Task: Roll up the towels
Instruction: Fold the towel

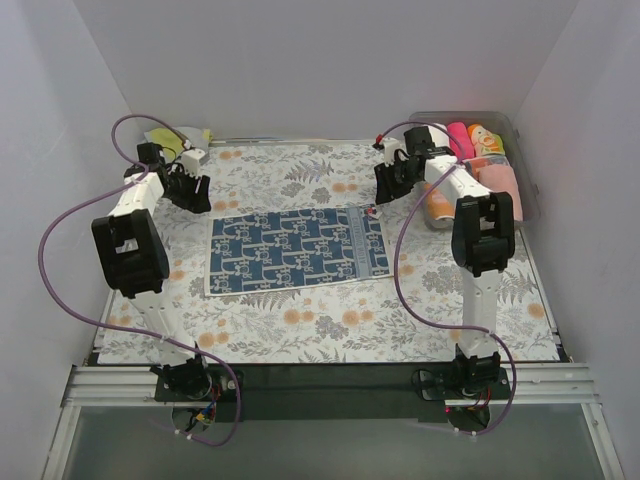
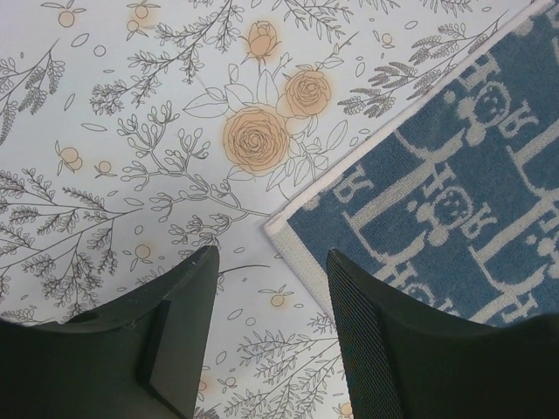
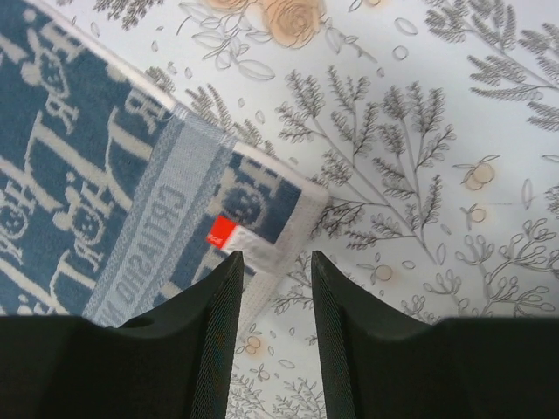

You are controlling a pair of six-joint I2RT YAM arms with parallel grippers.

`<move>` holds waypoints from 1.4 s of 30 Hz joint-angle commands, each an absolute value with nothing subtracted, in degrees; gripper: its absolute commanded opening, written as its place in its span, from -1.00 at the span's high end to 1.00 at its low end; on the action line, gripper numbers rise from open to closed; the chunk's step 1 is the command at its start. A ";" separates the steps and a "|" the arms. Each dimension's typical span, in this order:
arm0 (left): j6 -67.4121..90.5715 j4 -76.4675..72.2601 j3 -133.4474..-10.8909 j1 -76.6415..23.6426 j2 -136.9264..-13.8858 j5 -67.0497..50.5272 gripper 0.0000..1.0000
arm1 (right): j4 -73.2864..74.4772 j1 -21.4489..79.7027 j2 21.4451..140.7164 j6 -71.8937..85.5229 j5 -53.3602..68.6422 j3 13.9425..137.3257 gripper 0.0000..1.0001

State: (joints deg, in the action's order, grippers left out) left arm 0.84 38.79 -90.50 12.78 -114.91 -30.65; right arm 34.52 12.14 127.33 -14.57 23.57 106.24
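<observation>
Black-and-white, the left arm point(image 1: 130, 250) and right arm point(image 1: 485, 235) rise from their bases at the near edge of the floral-printed table covering point(image 1: 330, 320), each bending at a raised elbow and reaching forward and down. Between them a flat rectangular blue-and-white printed towel point(image 1: 297, 250) lies spread open on the covering, near its middle. The left gripper point(image 2: 271, 257) points down over the towel's far left corner, jaws moderately apart with only covering and the towel's white edge showing between them. The right gripper point(image 3: 277, 257) hangs over the far right corner by a small red tag point(image 3: 220, 234), jaws narrowly parted and empty; contact with the cloth cannot be told. Farther back, a clear plastic bin point(image 1: 520, 140) at the right holds pink, orange and peach rolled towels point(image 1: 458, 135), and a yellow-green cloth point(image 1: 185, 135) lies at the far left.
</observation>
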 commanded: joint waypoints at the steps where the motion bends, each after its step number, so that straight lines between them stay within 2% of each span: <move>1: 0.26 39.20 -92.37 12.83 -113.91 -31.46 0.01 | 35.25 12.57 121.65 -19.07 26.02 103.10 0.26; 8: 0.53 39.02 -93.25 12.83 -114.96 -32.26 0.01 | 34.01 13.97 126.65 -14.50 16.71 107.93 0.35; 15: 1.23 39.11 -95.36 12.83 -116.28 -31.73 0.01 | 33.40 15.73 129.72 -14.94 13.01 108.72 0.39; 28: 1.32 39.20 -96.15 12.83 -117.95 -29.88 -0.08 | 30.06 17.93 132.98 -13.62 5.89 109.16 0.32; 33: 1.50 39.20 -96.50 12.83 -118.30 -29.97 -0.08 | 29.88 17.75 130.70 -13.18 8.43 109.16 0.24; 41: 2.72 38.76 -97.29 12.83 -119.62 -31.02 -0.08 | 30.06 17.75 132.36 -12.92 9.22 109.78 0.33; 42: 2.81 38.76 -97.38 12.83 -119.97 -31.55 -0.08 | 30.06 17.75 132.54 -12.92 9.40 109.69 0.44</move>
State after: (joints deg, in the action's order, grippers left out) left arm 1.93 38.98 -95.00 12.78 -120.42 -30.04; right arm 31.27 17.87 132.07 -13.65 8.08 107.48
